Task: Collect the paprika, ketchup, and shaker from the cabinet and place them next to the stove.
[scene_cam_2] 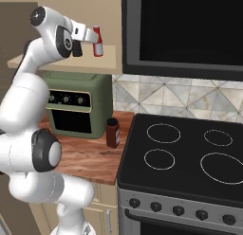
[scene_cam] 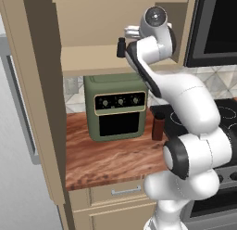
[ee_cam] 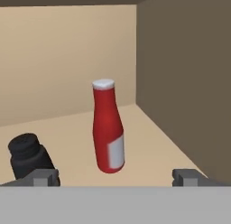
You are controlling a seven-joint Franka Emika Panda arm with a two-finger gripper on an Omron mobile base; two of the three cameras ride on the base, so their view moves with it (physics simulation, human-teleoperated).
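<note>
Our gripper (ee_cam: 115, 177) is spread wide inside the cabinet (ee_cam: 67, 60), facing the upright ketchup (ee_cam: 108, 128); shaker (ee_cam: 28, 154) beside one fingertip; paprika (scene_cam_2: 112, 132) stands by the stove (scene_cam_2: 190, 158)

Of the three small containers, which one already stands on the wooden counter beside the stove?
The tall dark reddish-brown spice jar with a black cap. The slim red squeeze bottle and short black shaker stand on the cabinet shelf.

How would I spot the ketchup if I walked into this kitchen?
Look at the tan wall cabinet above the green toaster oven, left of the stove. On its shelf stands the ketchup, a slim red bottle with a pale label. Its neighbour, the shaker, is short and black.
</note>
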